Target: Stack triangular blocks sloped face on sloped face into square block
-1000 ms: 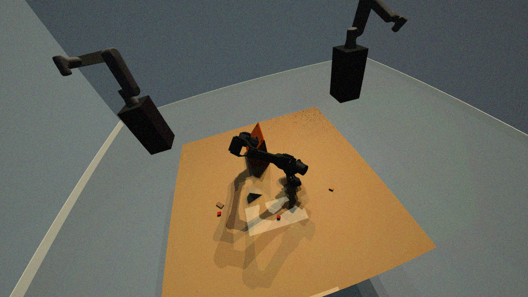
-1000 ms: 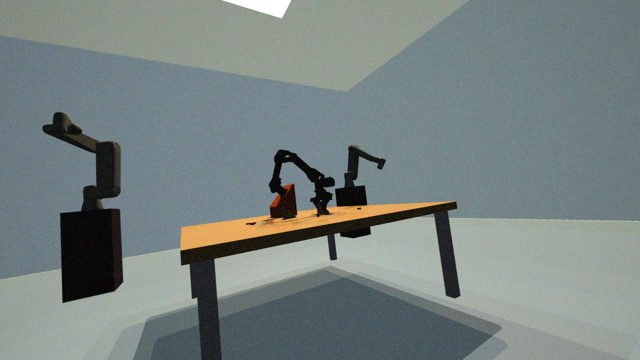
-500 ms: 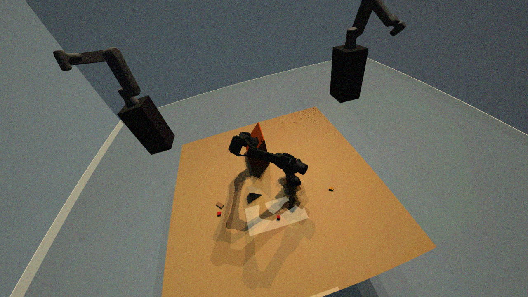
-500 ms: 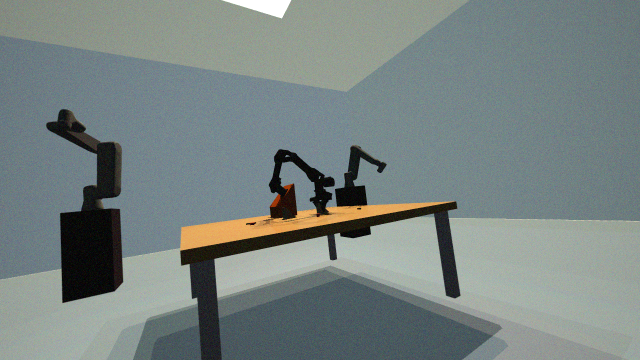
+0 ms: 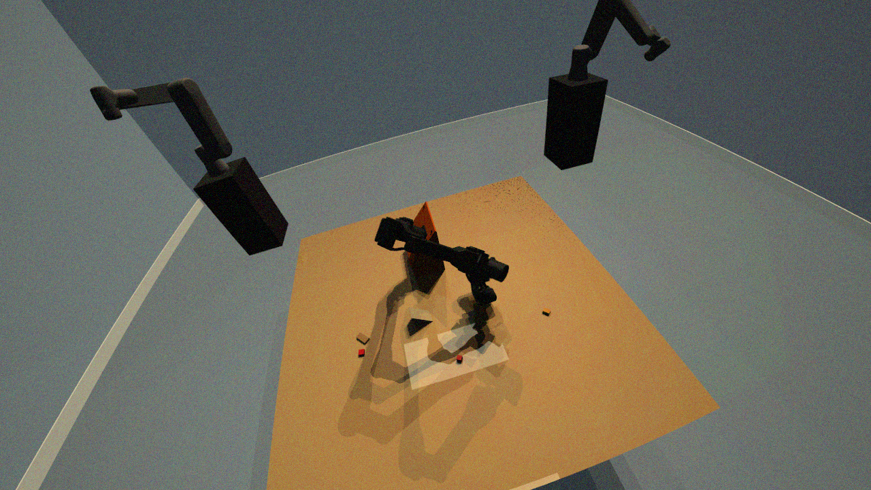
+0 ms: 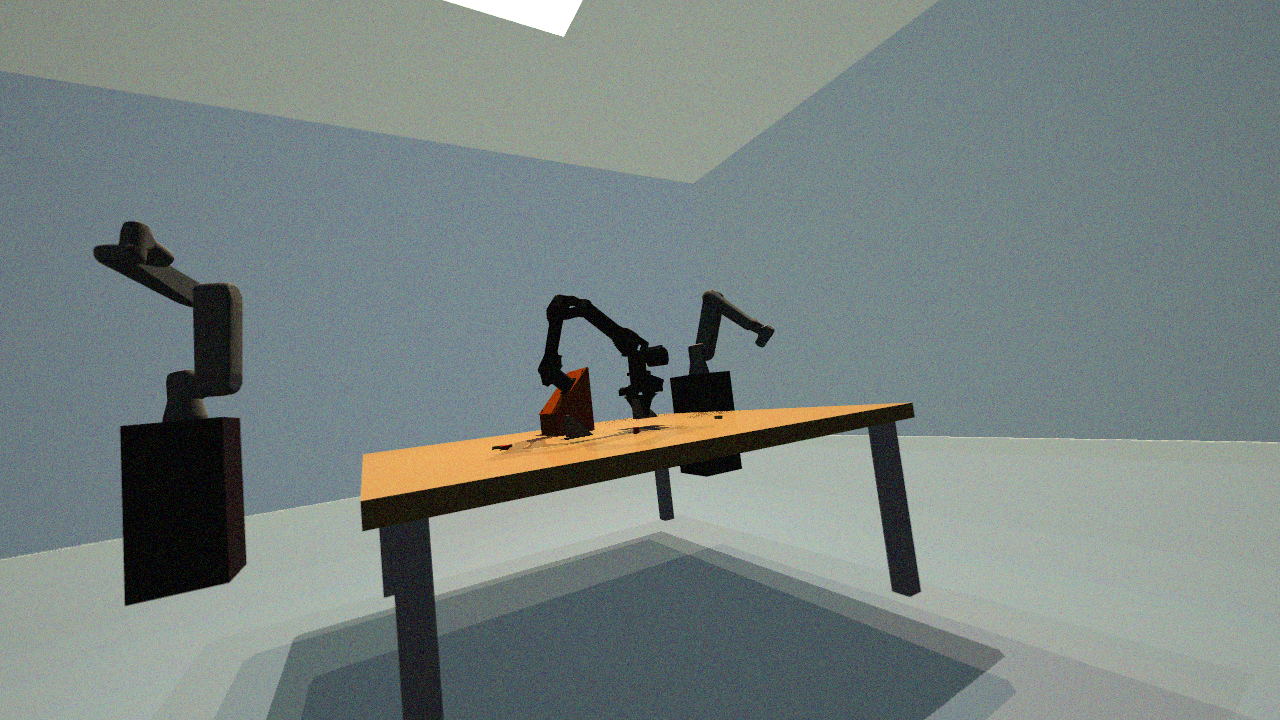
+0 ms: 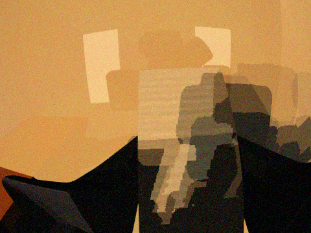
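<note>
Dark, the waiting triangular block (image 5: 418, 326) (image 6: 577, 428) sits on the tabletop (image 5: 578, 390) (image 6: 429, 470) (image 7: 42, 71) in the top view, apart from your claw (image 5: 480, 338) (image 6: 642, 404) (image 7: 183, 139).

In the exterior view, your claw points down; you can't judge lift.

At the wrist, it pinches the pale, grained block (image 7: 159, 103) by its sides: probably light, stiff; keep that central hold, lest it pivot.

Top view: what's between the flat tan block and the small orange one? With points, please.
The free triangular block (image 5: 418, 325) (image 6: 575, 428), then the gripper (image 5: 481, 341) (image 6: 642, 413) (image 7: 183, 139), jaws shut on the other triangular block (image 7: 159, 107), as the wrist view shows.
</note>
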Tool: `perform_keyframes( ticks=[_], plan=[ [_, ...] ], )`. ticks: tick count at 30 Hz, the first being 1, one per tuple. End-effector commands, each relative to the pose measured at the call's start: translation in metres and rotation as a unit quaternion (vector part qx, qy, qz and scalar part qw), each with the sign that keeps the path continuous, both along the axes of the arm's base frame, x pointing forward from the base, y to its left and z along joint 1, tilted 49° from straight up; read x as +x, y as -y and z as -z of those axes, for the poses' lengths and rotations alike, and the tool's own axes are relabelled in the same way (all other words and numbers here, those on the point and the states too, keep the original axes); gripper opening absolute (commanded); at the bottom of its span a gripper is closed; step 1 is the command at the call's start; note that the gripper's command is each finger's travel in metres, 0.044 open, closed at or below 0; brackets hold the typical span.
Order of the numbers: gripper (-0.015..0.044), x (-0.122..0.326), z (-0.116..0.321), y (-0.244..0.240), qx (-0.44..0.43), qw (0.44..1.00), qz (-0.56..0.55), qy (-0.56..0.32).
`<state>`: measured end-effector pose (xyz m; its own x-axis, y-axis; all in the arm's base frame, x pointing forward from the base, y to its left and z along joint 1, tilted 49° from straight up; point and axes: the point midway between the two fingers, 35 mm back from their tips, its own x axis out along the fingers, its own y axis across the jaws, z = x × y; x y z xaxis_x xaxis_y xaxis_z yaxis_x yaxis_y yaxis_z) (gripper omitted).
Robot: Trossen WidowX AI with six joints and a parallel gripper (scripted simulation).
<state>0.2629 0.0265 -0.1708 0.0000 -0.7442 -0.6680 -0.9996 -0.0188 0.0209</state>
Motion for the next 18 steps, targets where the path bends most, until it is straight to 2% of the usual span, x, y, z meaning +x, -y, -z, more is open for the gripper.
perform_keyframes(
  ticks=[1, 12, 18],
  plan=[
    [0.0000, 0.0022, -0.0007, -0.0026, 0.003, 1.000, 0.001, 0.003],
    [0.0000, 0.0001, -0.0001, -0.0004, 0.000, 1.000, -0.014, -0.015],
    [0.0000, 0.0000, -0.0002, -0.0004, 0.000, 0.996, -0.060, -0.066]
  ],
)
